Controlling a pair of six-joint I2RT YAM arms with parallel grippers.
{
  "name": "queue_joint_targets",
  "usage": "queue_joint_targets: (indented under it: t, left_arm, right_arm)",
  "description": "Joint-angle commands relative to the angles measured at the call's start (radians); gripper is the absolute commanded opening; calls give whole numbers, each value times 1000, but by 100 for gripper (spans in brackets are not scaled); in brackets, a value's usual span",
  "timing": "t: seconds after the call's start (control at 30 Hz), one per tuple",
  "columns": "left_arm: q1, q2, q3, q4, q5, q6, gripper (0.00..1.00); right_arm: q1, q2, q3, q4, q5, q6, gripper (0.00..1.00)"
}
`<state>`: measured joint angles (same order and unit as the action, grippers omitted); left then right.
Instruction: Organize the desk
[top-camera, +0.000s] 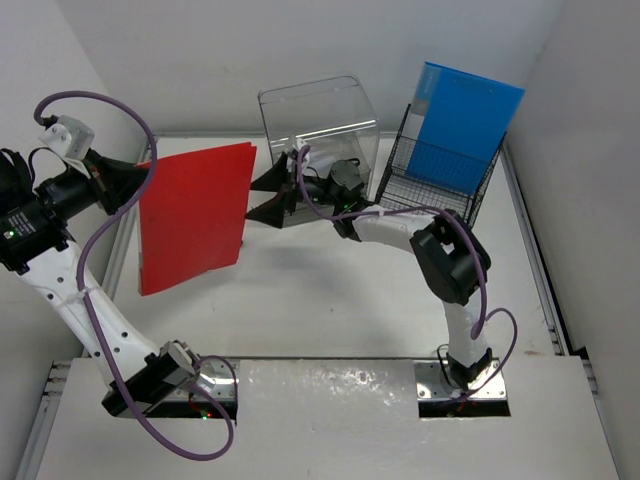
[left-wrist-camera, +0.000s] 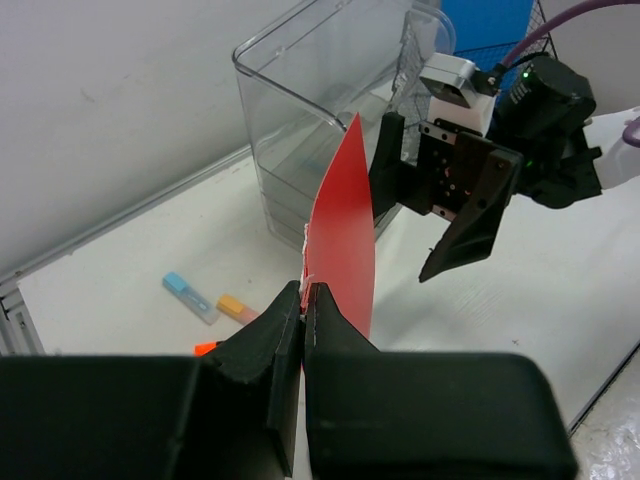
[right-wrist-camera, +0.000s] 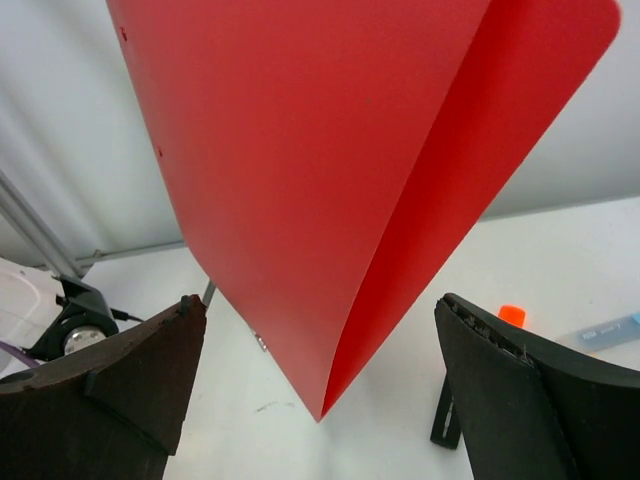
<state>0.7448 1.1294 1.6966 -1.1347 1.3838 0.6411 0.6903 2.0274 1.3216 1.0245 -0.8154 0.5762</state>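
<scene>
The desk (top-camera: 330, 300) is a white tabletop with grey rails. My left gripper (top-camera: 143, 187) is shut on the left edge of a red folder (top-camera: 195, 215) and holds it upright above the desk. In the left wrist view the jaws (left-wrist-camera: 304, 290) pinch the folder's edge (left-wrist-camera: 345, 230). My right gripper (top-camera: 262, 197) is open at the folder's right edge, its fingers either side of the folder's lower corner (right-wrist-camera: 340, 170) without touching it. It also shows in the left wrist view (left-wrist-camera: 420, 225).
A clear plastic box (top-camera: 320, 125) stands at the back centre. A black wire rack (top-camera: 435, 175) to its right holds a blue folder (top-camera: 465, 115). Small blue-capped (left-wrist-camera: 190, 297) and orange-capped (left-wrist-camera: 237, 308) items and an orange piece (right-wrist-camera: 511, 314) lie under the folder.
</scene>
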Motion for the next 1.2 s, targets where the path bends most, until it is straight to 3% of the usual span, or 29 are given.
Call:
queue_joint_targets:
  t: [0.0, 0.43, 0.6, 0.73, 0.93, 1.17]
  left_arm:
    - [-16, -26, 52, 6, 66, -9, 0]
    - [-19, -36, 57, 0, 66, -6, 0]
    - [-19, -33, 52, 24, 70, -31, 0]
    - [-21, -36, 6, 107, 93, -101, 0]
    - [-21, -39, -97, 254, 109, -192, 0]
    - [-21, -39, -168, 352, 55, -234, 0]
  right_arm:
    - [-2, 19, 71, 111, -24, 39, 93]
    - [-2, 183, 257, 173, -19, 186, 92]
    - [0, 194, 249, 305, -70, 266, 89]
    - [6, 200, 255, 446, -116, 349, 64]
    - [46, 192, 272, 592, -209, 442, 64]
    - [74, 171, 262, 658, -214, 487, 28]
